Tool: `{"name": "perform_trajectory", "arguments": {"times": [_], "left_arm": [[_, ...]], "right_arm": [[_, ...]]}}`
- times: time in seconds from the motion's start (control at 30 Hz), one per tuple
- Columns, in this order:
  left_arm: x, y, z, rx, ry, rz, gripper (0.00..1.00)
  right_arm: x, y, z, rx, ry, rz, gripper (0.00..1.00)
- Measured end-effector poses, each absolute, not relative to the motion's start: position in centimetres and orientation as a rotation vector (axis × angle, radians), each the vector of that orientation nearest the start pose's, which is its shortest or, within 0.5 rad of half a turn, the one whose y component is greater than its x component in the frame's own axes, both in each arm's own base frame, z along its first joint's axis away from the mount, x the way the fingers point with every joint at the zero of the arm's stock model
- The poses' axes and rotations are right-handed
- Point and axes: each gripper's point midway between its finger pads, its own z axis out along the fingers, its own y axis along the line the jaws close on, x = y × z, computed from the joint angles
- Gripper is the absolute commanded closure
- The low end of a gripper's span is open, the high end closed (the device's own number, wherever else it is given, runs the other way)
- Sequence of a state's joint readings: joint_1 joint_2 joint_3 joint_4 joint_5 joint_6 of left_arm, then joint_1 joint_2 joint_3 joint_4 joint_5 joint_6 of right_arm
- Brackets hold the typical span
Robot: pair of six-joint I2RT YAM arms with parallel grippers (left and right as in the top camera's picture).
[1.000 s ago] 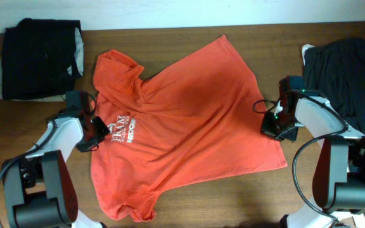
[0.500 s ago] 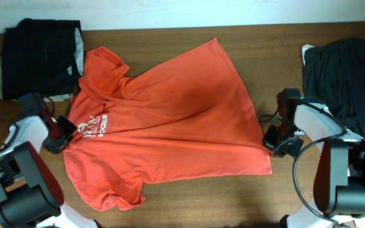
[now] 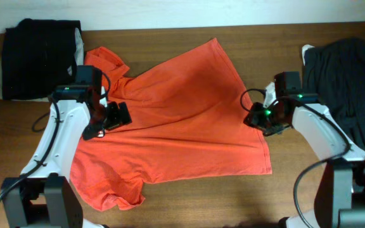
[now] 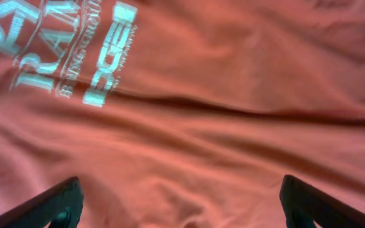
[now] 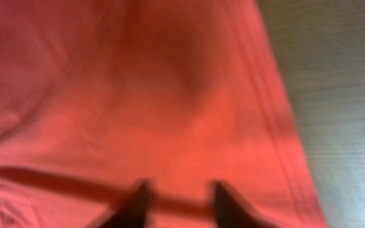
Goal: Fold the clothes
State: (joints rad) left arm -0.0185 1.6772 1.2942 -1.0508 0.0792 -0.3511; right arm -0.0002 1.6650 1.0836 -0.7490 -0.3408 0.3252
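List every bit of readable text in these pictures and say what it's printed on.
"RAM": large white letters on the red-orange T-shirt, cut off at the frame edge in the left wrist view.
The smaller white print beside them: too blurred to read for sure.
No other text shows in any view.

1. A red-orange T-shirt [image 4: 220, 126] filled the whole view, its cloth lying in soft, shallow wrinkles.
2. White block lettering [image 4: 68, 50] sat on the shirt, tilted and partly cut off by the frame edge.
3. A long dark crease [image 4: 246, 113] ran across the cloth just below the lettering and on to its right.
4. The left gripper [image 4: 182, 206] showed well below the lettering, only as two dark fingers [image 4: 59, 202], one beneath the lettering and the other far to its right.
5. The fingers stood spread wide, with only flat cloth showing between them and nothing gripped.
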Motion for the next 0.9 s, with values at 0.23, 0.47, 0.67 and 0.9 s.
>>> {"name": "perform_trajectory", "arguments": {"times": [0.23,0.47,0.67,0.9], "left_arm": [[36.5,-2.5,10.3,-0.443,2.842,-0.189,0.01],[35.1,-2.5,8.9,-0.454,2.891,-0.177,0.01],[34.9,-2.5,8.5,-0.455,2.896,-0.176,0.01],[35.2,-2.5,8.6,-0.452,2.884,-0.179,0.01]], "right_arm": [[47.7,11.3,11.0,0.039,2.572,0.445,0.96],[54.4,11.8,1.9,0.032,2.667,0.371,0.96],[55.4,10.3,0.4,0.033,2.664,0.236,0.96],[55.4,-1.5,0.2,0.299,2.688,-0.030,0.96]]}}
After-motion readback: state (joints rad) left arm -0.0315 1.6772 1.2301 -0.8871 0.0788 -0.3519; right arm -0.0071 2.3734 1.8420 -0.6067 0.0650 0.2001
